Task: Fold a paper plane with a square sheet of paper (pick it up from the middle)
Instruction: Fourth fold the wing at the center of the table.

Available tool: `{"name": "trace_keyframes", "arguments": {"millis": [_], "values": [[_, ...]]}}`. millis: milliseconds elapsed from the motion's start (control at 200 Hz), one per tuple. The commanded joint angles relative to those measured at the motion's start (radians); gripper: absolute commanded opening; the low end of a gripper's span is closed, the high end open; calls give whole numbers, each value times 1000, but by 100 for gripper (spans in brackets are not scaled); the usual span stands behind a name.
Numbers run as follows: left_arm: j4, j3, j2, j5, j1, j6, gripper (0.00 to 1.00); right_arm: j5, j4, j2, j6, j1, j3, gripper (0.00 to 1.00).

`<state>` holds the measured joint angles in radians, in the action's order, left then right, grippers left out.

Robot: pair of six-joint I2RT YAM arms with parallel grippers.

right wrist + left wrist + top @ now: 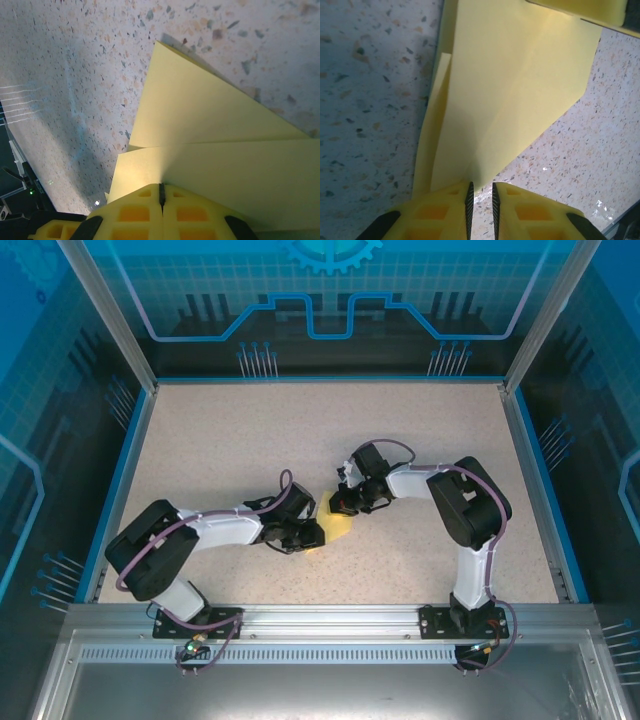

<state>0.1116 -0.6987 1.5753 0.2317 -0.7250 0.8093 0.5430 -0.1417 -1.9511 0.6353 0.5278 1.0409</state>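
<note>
the paper lies near the middle of the table, between the two arms. it's partly folded: layers overlap, a long crease runs across it and a slanted edge tapers it to a narrow end, but it's no slim dart yet. i'd put this midway through the folding, with a crease being set. the right gripper sits on the paper with its jaws together, right at the crease; whether a layer is nipped between them or only pinned under the tips i can't tell. the left gripper is at the narrow end, jaws a slit apart, bare table showing in the gap and the paper's edge against one finger. next, i reckon, the left one must catch a flap and carry it over while the right one stops the rest sliding; paper this thin could skid or buckle.
</note>
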Motion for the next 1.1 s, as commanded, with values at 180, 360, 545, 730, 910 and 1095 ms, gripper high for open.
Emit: {"name": "trace_keyframes", "arguments": {"millis": [180,360,545,730,910,1095], "values": [[48,-17,-15,-34,-5,-25,18,-56,-84,-43,-13,8,13,2],[44,-34,-28,-46,-4,-37,14,-22,-100,27,-9,9,45,4],[56,-43,-22,-61,-4,-43,13,8,-99,121,3,9,39,9],[53,-44,-21,-66,-5,-44,12,-76,-126,202,44,26,-12,18],[54,-44,-27,-70,-4,-47,12,-239,-185,242,145,62,-52,29],[55,-42,-26,-69,-4,-46,11,-302,-208,174,203,105,-8,33]]}}
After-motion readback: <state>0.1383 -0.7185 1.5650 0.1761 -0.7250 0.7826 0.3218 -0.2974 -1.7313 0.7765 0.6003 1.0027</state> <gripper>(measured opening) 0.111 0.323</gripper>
